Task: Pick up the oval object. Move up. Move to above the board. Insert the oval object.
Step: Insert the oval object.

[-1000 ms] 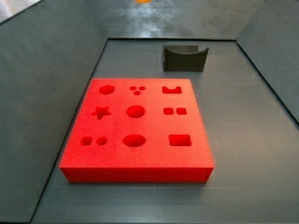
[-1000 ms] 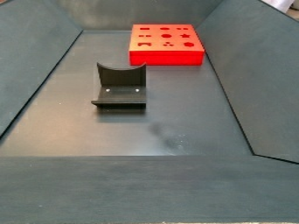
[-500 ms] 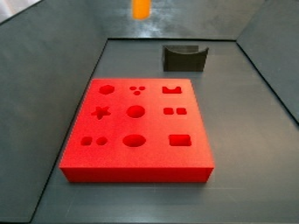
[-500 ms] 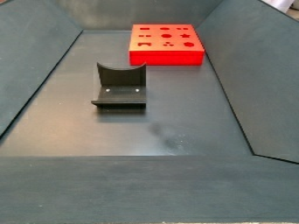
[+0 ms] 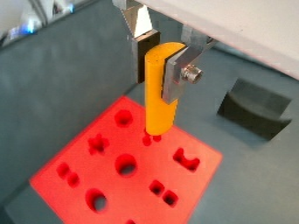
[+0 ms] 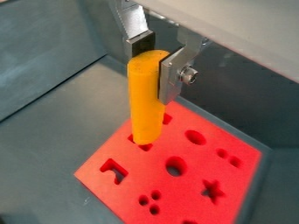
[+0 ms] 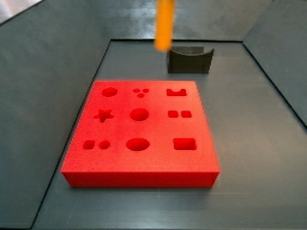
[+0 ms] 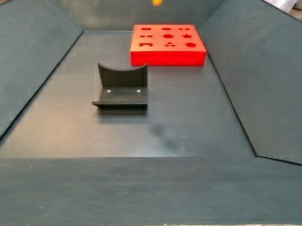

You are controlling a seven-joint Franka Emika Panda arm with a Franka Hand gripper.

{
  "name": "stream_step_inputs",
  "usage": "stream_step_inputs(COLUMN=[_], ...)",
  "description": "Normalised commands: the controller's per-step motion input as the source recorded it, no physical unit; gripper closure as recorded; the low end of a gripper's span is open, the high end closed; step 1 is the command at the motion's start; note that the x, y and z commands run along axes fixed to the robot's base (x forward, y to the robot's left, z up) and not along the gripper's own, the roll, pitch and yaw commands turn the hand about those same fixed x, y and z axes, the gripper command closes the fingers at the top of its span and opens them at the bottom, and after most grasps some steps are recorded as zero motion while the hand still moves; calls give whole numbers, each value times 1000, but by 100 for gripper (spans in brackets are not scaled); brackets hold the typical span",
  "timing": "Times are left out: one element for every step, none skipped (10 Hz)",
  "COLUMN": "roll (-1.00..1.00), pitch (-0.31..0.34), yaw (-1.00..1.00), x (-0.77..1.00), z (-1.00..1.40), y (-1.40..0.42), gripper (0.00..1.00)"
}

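Observation:
My gripper (image 5: 160, 61) is shut on the oval object (image 5: 160, 87), a smooth orange-yellow peg held upright between the silver fingers. Both wrist views show it, the gripper (image 6: 156, 61) clamping the oval object (image 6: 146, 96) near its top. Its lower end hangs in the air over the board (image 5: 117, 122), a thick red block with shaped cutouts (image 6: 140, 179). In a side view the oval object (image 7: 164, 22) reaches down from the top edge, above the far end of the board (image 7: 162, 130). Only its lower part shows over the board (image 8: 168, 58). The gripper itself is out of both side views.
A dark grey U-shaped fixture (image 7: 189, 59) stands on the floor beyond the board, seen also as the fixture (image 8: 120, 86) and the fixture (image 5: 257, 107). Sloping grey walls enclose the floor on all sides.
The oval object has come down further into the side view and shifted slightly right, toward the board. The board and the fixture have not moved.

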Motion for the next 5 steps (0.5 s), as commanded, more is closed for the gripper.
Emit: stream_step_inputs(roll=[-100,-94,0,51,253], pitch=[0,-6,0,0,-99], yaw=[331,317,0,0,97], x=[560,469,89,-51,-263], z=[-911,-789,-120,-60,-697], y=[-263,-303,-171,0,-149], gripper=[100,100,100,100,100])
